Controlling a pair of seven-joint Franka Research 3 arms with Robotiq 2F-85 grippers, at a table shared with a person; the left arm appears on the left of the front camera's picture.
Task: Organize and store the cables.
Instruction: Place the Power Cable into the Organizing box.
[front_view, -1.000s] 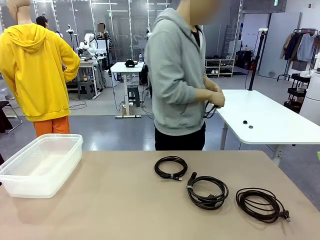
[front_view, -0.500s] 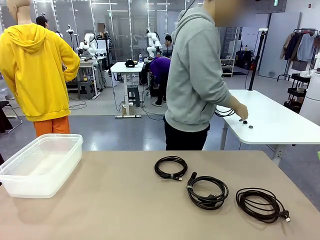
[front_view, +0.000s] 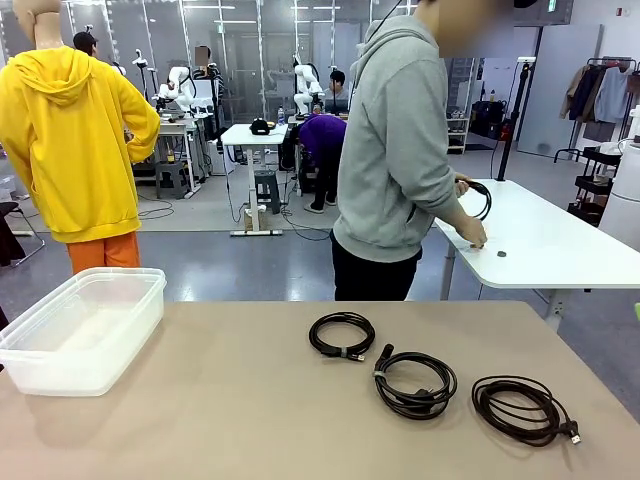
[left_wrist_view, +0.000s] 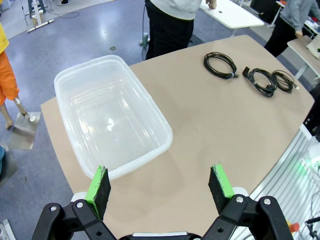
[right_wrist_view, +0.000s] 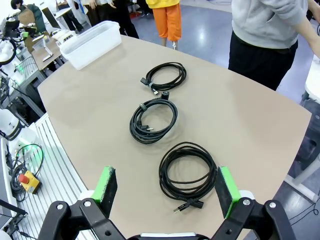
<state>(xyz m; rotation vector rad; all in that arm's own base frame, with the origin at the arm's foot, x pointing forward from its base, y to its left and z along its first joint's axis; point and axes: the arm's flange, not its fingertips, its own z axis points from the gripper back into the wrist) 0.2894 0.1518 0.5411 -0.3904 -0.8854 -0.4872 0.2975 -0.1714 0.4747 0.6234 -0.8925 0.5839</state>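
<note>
Three coiled black cables lie in a row on the tan table: a small one, a middle one and a larger one at the right. In the right wrist view they run away from me: the near coil, the middle coil, the far coil. My right gripper hangs open high above the near coil. My left gripper is open above the table beside the clear plastic bin; the cables lie far off. A person's hand holds another coil.
The clear bin stands empty at the table's left end. The person in a grey hoodie stands past the far edge, turned toward a white table with small dark items on it. Bare tabletop lies between bin and cables.
The person has reached out to the white table behind and now holds up a coiled cable. The three cables and the bin have not moved.
</note>
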